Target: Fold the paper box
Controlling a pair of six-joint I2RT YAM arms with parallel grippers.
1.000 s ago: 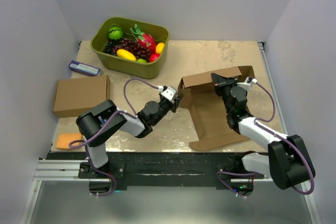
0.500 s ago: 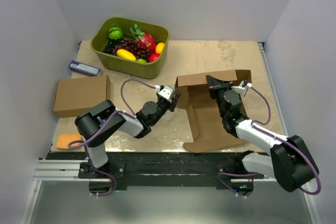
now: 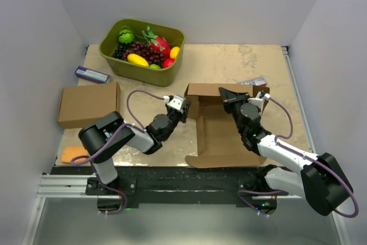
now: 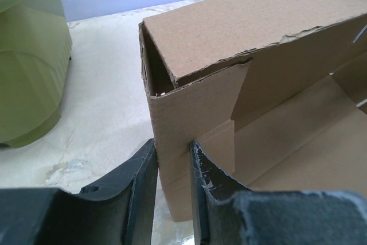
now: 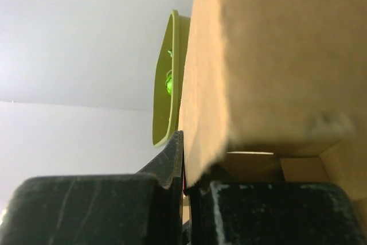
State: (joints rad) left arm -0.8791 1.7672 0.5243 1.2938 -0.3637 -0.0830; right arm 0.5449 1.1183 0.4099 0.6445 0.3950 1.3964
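At the table's [image 3: 229, 61] near left corner lies an orange sponge [image 3: 74, 154]. To the right of centre, by the near edge, sits the box [image 3: 221, 139], half made: the base and the near panel lie flat, while the far wall stands, doubled over on itself. The left gripper [image 3: 182, 107] is clenched on the box's left side wall at the far corner, one finger [image 4: 137, 176] outside the cardboard and one inside. The right gripper [image 3: 226, 97] is clamped tight on the top edge of the far wall. By the look of it the work is about midway: the far wall is formed and the left wall is in hand, the right side is hidden behind the arm, and the flat near panel is yet to be raised and closed. Along the left edge rests a spare box [image 3: 89, 103], beyond it a small blue pack [image 3: 92, 74], and by the far edge a green tub [image 3: 142, 55] of fruit.
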